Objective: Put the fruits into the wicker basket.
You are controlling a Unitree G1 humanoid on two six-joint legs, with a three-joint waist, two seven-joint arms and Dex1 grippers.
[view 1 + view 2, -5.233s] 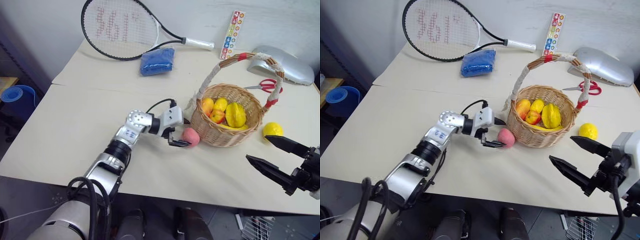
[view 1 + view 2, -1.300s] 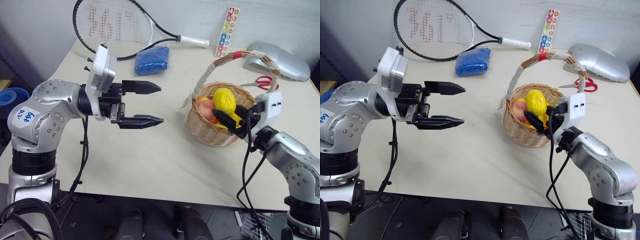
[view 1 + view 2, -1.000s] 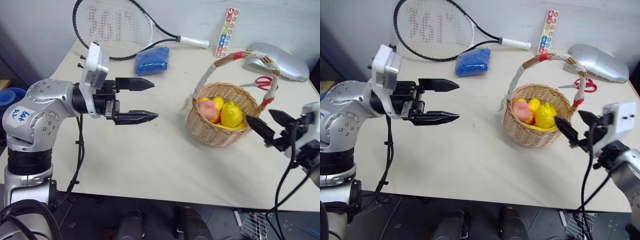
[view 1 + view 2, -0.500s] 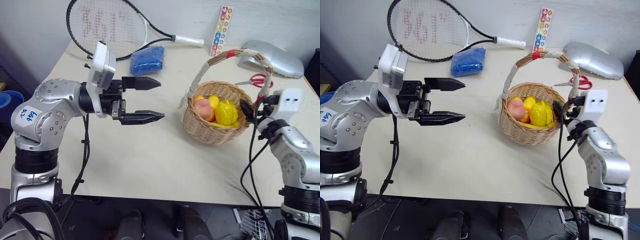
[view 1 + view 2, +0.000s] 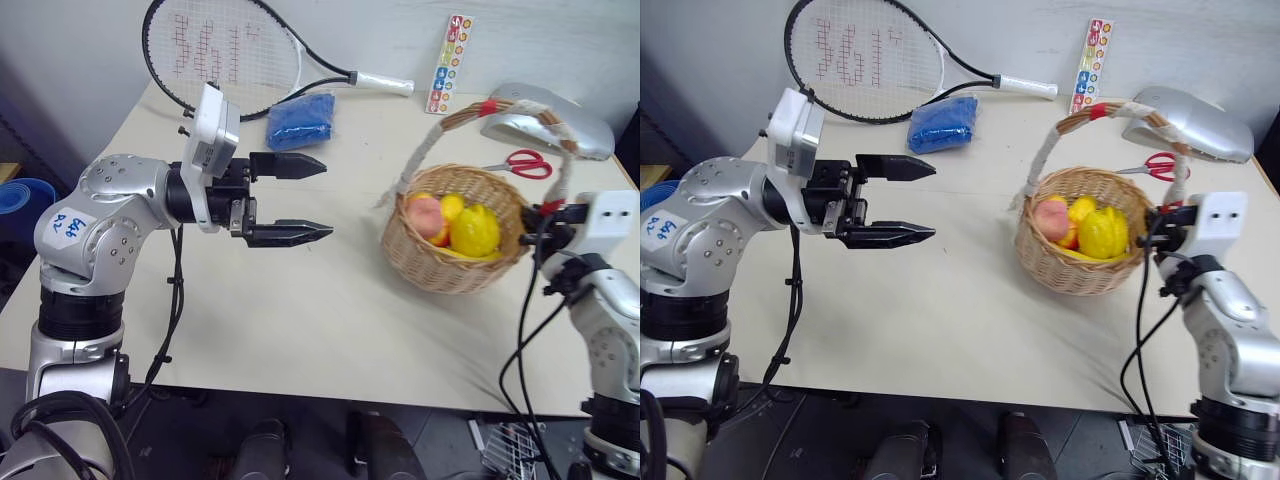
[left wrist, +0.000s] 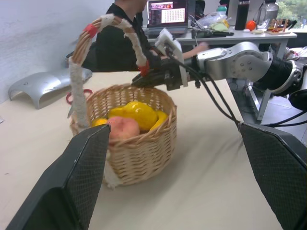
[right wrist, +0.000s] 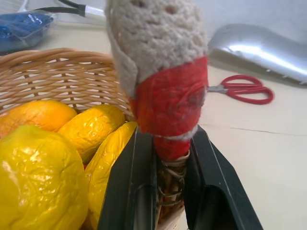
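Gripping the wicker basket (image 5: 455, 245) handle, right fingers (image 7: 132, 191) clamped.

Woven wicker basket (image 5: 450, 270) w/ glossy plastic fruits (image 5: 474, 231); matt table (image 5: 300, 320).

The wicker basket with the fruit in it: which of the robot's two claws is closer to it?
The right. The right gripper is shut on the wicker basket at the foot of its handle; the left gripper hangs open above the table, well off to its side.
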